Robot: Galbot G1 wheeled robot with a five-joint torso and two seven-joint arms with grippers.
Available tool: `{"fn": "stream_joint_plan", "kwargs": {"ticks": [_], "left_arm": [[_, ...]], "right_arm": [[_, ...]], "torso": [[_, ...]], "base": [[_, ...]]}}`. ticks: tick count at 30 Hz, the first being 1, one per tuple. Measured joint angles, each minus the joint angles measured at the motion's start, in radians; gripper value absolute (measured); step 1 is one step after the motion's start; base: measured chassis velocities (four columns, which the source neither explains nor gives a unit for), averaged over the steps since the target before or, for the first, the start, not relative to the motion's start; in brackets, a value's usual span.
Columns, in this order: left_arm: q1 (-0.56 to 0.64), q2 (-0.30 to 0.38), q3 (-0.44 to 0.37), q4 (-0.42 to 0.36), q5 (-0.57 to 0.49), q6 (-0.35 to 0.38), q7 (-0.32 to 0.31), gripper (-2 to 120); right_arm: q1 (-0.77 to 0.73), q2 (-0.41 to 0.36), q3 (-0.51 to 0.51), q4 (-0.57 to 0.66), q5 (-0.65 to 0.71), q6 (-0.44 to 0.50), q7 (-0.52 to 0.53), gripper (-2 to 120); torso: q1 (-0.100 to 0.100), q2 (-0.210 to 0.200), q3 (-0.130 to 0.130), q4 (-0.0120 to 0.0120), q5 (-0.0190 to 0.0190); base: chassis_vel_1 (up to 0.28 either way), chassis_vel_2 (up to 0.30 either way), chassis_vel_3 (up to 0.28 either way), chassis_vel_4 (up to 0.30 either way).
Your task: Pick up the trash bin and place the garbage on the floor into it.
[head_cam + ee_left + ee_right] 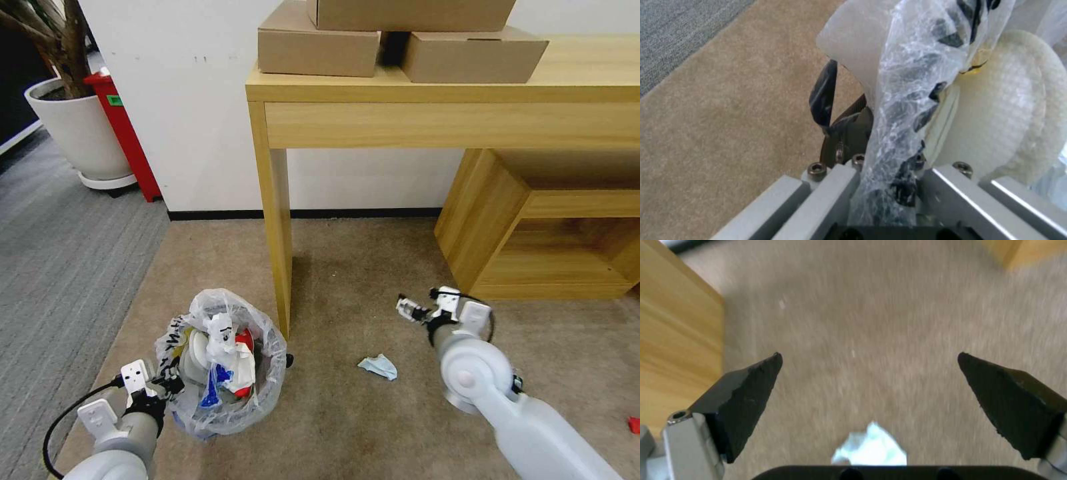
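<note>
The trash bin (223,373) sat on the tan carpet (347,413) just beside the leg of the wooden surface (275,220), its crinkled clear liner (911,100) stuffed with litter: a white slipper (195,357), something red, a blue-and-white carton and crumpled white paper on top. The left gripper (167,385) was right at the bin's near rim, and in the left wrist view its jaws were closed on the rim and the bunched plastic with the black lettering, one dark finger (823,96) outside the wall and the slipper (1005,110) just inside. Out to the right, a crumpled pale-blue scrap of paper (378,367) lay loose on the carpet, well apart from the bin. The right gripper (405,308) hung above the floor just beyond that scrap, jaws spread wide with nothing between them; the right wrist view showed the two black fingertips (751,386) far apart and the scrap (871,448) low between them, close to the palm. A small red bit (634,424) lay at the far right edge of the carpet. Cardboard boxes (319,44) were stacked on the surface, and a potted plant (73,120) stood off to the left.
</note>
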Motion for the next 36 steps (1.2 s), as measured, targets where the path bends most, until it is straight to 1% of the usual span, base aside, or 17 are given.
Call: {"fn": "stream_joint_plan", "kwargs": {"ticks": [1,4,10,12,13,16,17,21,22,25,27,29,36], "left_arm": [[0.0,0.0,0.0,0.0,0.0,0.0,0.0,0],[-0.002,0.0,-0.004,0.006,0.0,-0.002,0.0,0],[-0.013,-0.001,-0.006,0.019,-0.001,-0.005,0.0,0],[-0.022,-0.008,-0.003,0.032,0.0,-0.006,-0.001,0],[-0.022,-0.008,-0.003,0.032,0.0,-0.006,-0.001,0],[-0.029,-0.016,0.001,0.043,0.002,-0.007,-0.001,0],[-0.029,-0.016,0.001,0.043,0.002,-0.007,-0.001,0],[-0.027,-0.018,0.001,0.048,0.002,-0.013,-0.001,0],[-0.027,-0.018,0.001,0.048,0.002,-0.013,-0.001,0],[-0.018,-0.019,-0.003,0.039,0.002,-0.018,-0.001,0],[-0.016,-0.019,-0.004,0.038,0.002,-0.02,-0.001,0],[-0.009,-0.019,-0.008,0.033,0.001,-0.025,0.001,0],[-0.008,-0.019,-0.011,0.03,-0.002,-0.027,0.001,0]], "right_arm": [[0.0,0.0,0.0,0.0,0.0,0.0,0.0,100],[0.017,0.017,-0.028,-0.056,0.033,-0.02,0.025,100],[0.026,0.045,-0.073,-0.127,0.064,-0.016,0.046,100],[0.027,0.078,-0.106,-0.198,0.047,-0.006,0.045,100],[0.027,0.078,-0.106,-0.198,0.047,-0.006,0.045,100],[0.038,0.12,-0.156,-0.285,0.004,0.003,0.022,100],[0.038,0.12,-0.156,-0.285,0.004,0.003,0.022,100],[0.091,0.159,-0.252,-0.386,-0.03,0.004,-0.01,100],[0.091,0.159,-0.252,-0.386,-0.03,0.004,-0.01,100],[0.134,0.177,-0.306,-0.441,-0.055,0.003,-0.031,100],[0.141,0.181,-0.312,-0.449,-0.059,0.004,-0.034,100],[0.175,0.205,-0.331,-0.488,-0.07,0.003,-0.047,99],[0.212,0.239,-0.361,-0.562,-0.113,0.012,-0.072,99]], "torso": [[0.0,0.0,0.0,0.0,0.0],[0.0,0.0,0.0,0.0,-0.0001],[0.0,0.0,0.0,-0.0001,-0.0001],[0.0,0.0,0.0,-0.0001,0.0],[0.0,0.0,0.0,-0.0001,0.0],[0.0,0.0,0.0,-0.0003,0.0],[0.0,0.0,0.0,-0.0003,0.0],[0.0,0.0,0.0,-0.0001,-0.0001],[0.0,0.0,0.0,-0.0001,-0.0001],[0.0,0.0,0.0,-0.0001,-0.0001],[0.0,0.0,0.0,-0.0001,-0.0001],[0.0,0.0,0.0,0.0,-0.0001],[0.0,0.0,0.0,-0.0001,-0.0001]], "base": [[0.0,0.0,0.0,0.0],[0.0,0.0,0.0,0.0],[0.0,0.0,0.0,0.0],[0.0,0.0,0.0,0.0],[0.0,0.0,0.0,0.0],[0.0,0.0,0.0,0.0],[0.0,0.0,0.0,0.0],[0.0,0.0,0.0,0.0],[0.0,0.0,0.0,0.0],[0.0,0.0,0.0,0.0],[0.0,0.0,0.0,0.0],[0.0,0.0,0.0,0.0],[0.0,0.0,0.0,0.0]]}}
